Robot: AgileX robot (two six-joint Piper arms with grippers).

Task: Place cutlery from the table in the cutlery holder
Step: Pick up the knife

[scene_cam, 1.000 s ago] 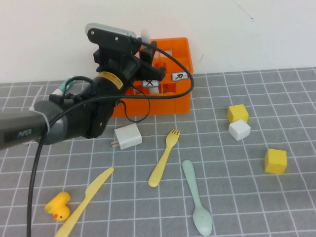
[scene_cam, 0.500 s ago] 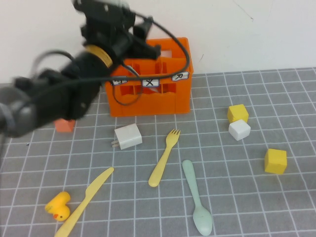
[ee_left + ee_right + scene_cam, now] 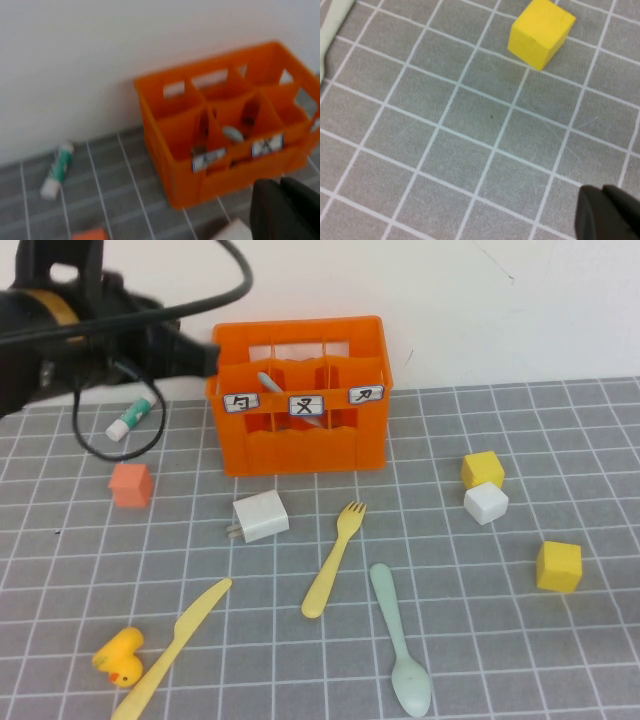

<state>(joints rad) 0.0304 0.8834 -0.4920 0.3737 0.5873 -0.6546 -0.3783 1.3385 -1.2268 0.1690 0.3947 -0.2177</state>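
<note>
- An orange cutlery holder (image 3: 300,390) is seen at 12 o'clock on the grid-marked table (image 3: 560,660), against a white wall.
- A grey utensil (image 3: 290,398) is seen leaning inside a front compartment of the holder; its rounded end (image 3: 232,133) shows in the left wrist view.
- Three pieces of cutlery lie on the mat: a yellow fork (image 3: 333,558) just below centre, a pale mint-green spoon (image 3: 398,640) at 6 o'clock, a yellow knife (image 3: 172,645) at 7 o'clock.
- The left gripper (image 3: 285,207) is raised at 10 o'clock, left of the holder; its jaws are clenched on nothing.
- The right gripper (image 3: 607,212) hangs over bare mat near a yellow cube (image 3: 541,32), jaws pressed together, nothing grasped; the right arm is absent from the high view.
- Other items are scattered about: a white charger (image 3: 260,517), a rubber duck (image 3: 120,657), a small orange cube (image 3: 131,484), a white-and-green tube (image 3: 131,420), and a white cube (image 3: 485,503) at 3 o'clock.
- The utensils are judged light, stiff and smooth plastic, lying flat, so likely to slip or pivot when pinched.
- The fork is probably best taken across the mid-handle, where it is narrow and balanced.
</note>
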